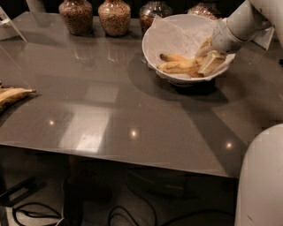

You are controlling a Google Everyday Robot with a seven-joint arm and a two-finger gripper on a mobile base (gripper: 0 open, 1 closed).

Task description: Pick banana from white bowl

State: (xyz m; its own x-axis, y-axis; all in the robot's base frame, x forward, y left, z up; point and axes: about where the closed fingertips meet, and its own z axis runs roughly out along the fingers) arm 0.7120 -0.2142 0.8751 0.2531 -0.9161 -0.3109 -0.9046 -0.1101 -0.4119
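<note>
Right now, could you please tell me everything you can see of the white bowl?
The white bowl is wide, round and upright, lined with crinkled white paper. It stands on the glossy grey table toward its far edge, in front of glass jars. Bananas lie inside, among them the long yellow banana. The tool reaches in over its right rim.

cream two-finger gripper (211,62) sits in the right side of the round white paper-lined bowl (154,42) | it hides the right end of the long yellow banana (177,67) | browned flat banana (12,94) is cut off by the left edge | brown-filled glass jars (114,17) lose their tops at the top edge
</note>
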